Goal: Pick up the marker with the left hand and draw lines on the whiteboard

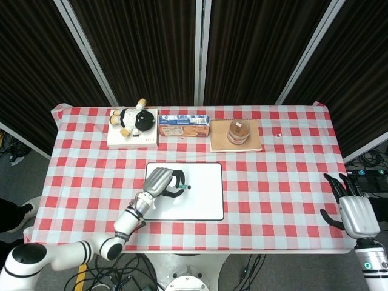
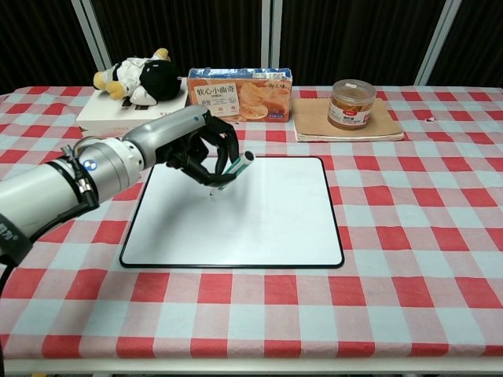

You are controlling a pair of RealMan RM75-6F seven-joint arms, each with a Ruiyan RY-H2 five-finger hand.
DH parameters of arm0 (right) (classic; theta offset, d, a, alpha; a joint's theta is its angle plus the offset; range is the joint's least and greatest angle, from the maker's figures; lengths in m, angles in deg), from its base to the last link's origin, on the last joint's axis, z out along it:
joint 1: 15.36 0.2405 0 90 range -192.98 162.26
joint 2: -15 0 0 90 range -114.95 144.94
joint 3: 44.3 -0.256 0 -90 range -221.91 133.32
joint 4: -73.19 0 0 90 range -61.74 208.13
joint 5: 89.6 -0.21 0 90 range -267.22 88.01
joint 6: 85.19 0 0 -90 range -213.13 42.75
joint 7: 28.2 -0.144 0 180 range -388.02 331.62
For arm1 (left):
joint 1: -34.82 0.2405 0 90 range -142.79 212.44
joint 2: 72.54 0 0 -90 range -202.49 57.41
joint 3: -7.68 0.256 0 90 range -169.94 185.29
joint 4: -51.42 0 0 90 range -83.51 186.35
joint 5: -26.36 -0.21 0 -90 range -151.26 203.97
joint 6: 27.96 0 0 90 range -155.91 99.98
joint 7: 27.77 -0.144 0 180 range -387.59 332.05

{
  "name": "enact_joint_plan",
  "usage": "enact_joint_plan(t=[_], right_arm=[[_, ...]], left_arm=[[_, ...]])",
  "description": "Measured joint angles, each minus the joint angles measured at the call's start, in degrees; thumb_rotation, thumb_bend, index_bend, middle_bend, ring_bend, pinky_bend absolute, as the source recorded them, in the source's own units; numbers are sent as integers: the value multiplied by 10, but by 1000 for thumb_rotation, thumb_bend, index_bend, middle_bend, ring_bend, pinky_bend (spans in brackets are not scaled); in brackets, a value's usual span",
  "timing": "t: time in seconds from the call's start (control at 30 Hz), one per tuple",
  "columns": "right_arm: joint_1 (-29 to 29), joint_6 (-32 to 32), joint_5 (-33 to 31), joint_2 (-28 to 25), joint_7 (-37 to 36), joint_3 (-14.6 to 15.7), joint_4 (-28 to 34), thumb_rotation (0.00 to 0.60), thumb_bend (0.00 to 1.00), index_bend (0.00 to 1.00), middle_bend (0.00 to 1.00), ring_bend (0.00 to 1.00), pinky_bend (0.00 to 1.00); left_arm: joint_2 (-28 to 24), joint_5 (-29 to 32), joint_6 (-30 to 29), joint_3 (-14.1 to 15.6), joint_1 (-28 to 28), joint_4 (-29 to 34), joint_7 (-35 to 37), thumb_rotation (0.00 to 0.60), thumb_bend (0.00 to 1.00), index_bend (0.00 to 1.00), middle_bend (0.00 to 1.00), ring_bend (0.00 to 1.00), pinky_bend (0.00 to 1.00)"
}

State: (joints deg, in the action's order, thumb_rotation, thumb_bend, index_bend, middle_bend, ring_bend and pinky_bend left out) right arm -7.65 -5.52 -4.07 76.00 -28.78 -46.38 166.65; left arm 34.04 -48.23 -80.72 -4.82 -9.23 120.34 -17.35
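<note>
The left hand [image 2: 196,145] holds the marker [image 2: 233,171] tilted, fingers clamped on it, its tip on the whiteboard [image 2: 259,228]. The right hand [image 1: 354,212] hangs off the bench edge, fingers apart.

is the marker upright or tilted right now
Tilted: the slim teal-and-white marker in the left hand slants, tip down on the white whiteboard, cap end up-right.

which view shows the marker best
The chest view: the marker shows from the side, tilted in the left hand over the whiteboard. In the head view it is only a small dark stub past the fingers.
</note>
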Motion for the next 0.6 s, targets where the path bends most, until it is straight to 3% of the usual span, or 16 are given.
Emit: enact_joint_plan(t=[0.27, 0.4, 0.6], right_arm=[[3, -3, 10, 3, -12, 0, -8, 600, 212, 61, 162, 2, 0], [9, -9, 14, 9, -18, 0, -15, 600, 212, 61, 162, 1, 0], [13, -14, 17, 11, -18, 1, -16, 600, 212, 61, 162, 1, 0]], left_arm=[[-48, 1, -18, -9, 7, 59, -28, 600, 417, 589, 629, 866, 930], [-81, 17, -22, 6, 26, 90, -57, 600, 417, 589, 629, 866, 930], [-85, 38, -15, 24, 42, 93, -70, 600, 418, 589, 629, 866, 930]])
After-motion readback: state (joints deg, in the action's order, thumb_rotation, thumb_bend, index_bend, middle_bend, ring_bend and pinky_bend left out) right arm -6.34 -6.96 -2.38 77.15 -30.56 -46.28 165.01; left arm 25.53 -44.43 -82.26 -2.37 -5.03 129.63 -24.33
